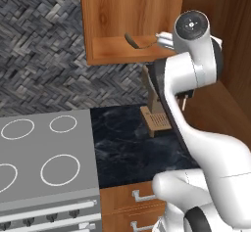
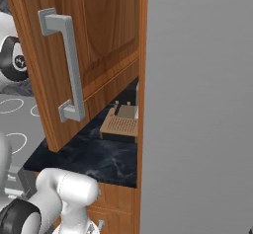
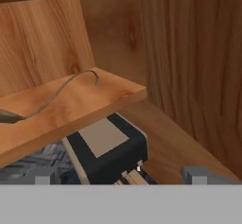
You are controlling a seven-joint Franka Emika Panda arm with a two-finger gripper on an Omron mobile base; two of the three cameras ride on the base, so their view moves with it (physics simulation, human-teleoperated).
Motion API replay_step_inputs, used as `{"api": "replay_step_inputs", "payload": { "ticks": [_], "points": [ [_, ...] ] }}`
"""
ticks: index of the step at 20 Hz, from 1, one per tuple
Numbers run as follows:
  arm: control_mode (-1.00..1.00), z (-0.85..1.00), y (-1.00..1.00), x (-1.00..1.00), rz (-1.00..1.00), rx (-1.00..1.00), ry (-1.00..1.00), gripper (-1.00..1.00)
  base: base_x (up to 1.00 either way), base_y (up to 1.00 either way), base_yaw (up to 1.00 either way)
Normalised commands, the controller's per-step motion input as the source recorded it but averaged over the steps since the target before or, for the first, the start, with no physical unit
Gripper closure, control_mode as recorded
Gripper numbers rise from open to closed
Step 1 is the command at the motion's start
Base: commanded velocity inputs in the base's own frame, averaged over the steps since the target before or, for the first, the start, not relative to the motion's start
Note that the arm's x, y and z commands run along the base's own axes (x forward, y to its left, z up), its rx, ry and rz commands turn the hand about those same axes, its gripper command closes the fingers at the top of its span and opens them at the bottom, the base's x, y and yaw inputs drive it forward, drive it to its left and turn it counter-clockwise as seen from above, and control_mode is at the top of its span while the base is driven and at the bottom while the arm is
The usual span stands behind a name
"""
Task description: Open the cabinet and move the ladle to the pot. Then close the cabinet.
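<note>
**Cabinet open, ladle waiting on the shelf**

On the left, the stove (image 1: pixel 44 167) shows bare burner rings. Further right, the cabinet (image 1: pixel 132 15) stands open, its door (image 2: pixel 84 55) swung out wide with the silver handle (image 2: pixel 66 65) facing the right base camera. The ladle (image 1: pixel 139 41) lies on the bottom shelf (image 3: pixel 71 109), bowl toward the left, thin handle running to the right and curling up at its end. The gripper (image 3: pixel 120 180) sits just off the shelf's front edge, jaws spread wide and holding nothing.

The step in hand looks like reaching for the ladle. Best to come in level over the shelf, straddle the thin handle mid-length, and close squarely, since a wire that slim could slip or pivot.

No brands or writing can be read.
</note>
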Motion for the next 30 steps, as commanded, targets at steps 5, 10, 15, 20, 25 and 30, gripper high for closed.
{"api": "replay_step_inputs", "payload": {
  "ticks": [5, 10, 15, 20, 25, 30],
  "points": [
    [-1.0, 0.0, 0.0, 0.42, 0.03, 0.0, 0.0, -1.0, 0.0, 0.0, 0.0],
    [-1.0, 0.0, 0.0, 0.45, 0.02, 0.0, 0.0, -1.0, 0.0, 0.0, 0.0],
    [-1.0, 0.0, 0.0, 0.44, 0.03, 0.0, 0.0, -1.0, 0.0, 0.0, 0.0],
    [-1.0, -0.07, 0.0, 0.39, 0.03, 0.0, 0.0, -1.0, 0.0, 0.0, 0.0],
    [-1.0, -0.07, -0.02, 0.37, 0.02, 0.0, 0.0, -1.0, 0.0, 0.0, 0.0],
    [-1.0, 0.0, -0.05, 0.29, 0.0, 0.0, 0.01, -1.0, 0.0, 0.0, 0.0]
  ]
}}
